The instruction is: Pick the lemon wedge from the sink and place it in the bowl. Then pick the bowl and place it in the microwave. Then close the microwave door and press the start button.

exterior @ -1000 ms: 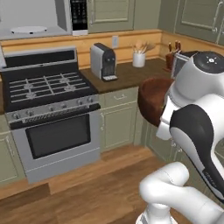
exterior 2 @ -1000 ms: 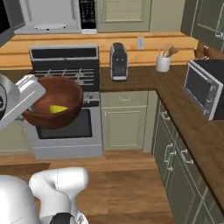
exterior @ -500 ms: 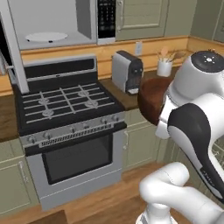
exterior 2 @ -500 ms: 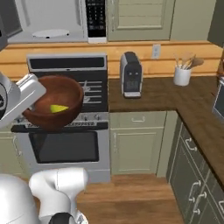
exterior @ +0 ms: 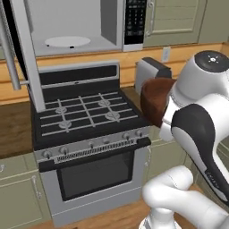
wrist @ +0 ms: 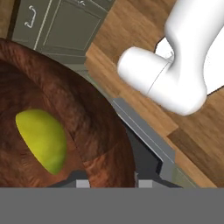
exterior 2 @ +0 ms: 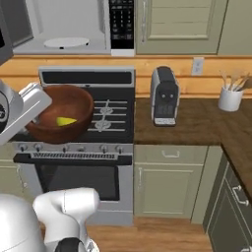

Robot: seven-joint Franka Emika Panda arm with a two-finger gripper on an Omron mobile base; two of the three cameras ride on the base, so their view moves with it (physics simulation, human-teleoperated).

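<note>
The dark reddish-brown bowl (exterior 2: 69,101) hangs in the air in front of the stove, tilted, with the yellow lemon wedge (exterior 2: 65,121) lying inside it. My gripper (wrist: 111,181) is shut on the bowl's (wrist: 96,131) rim, one finger inside and one outside, and the lemon wedge (wrist: 41,140) sits just left of the fingers. From the left the bowl (exterior: 154,100) is half hidden behind my arm. The microwave (exterior: 76,27) stands open above the stove with its white turntable (exterior: 67,41) bare. The microwave door (exterior: 20,53) is swung out to the left. The sink is out of view.
Below the bowl is a black gas stove (exterior: 85,116) with an oven door. A coffee machine (exterior 2: 165,96) and a white utensil holder (exterior 2: 230,98) stand on the wooden counter (exterior 2: 197,123) to the right. The keypad (exterior 2: 121,22) is on the microwave's right side.
The base has driven left and closer, so the stove and open microwave have slid toward the middle and grown. The bowl with the wedge stays in my grip, unchanged.
</note>
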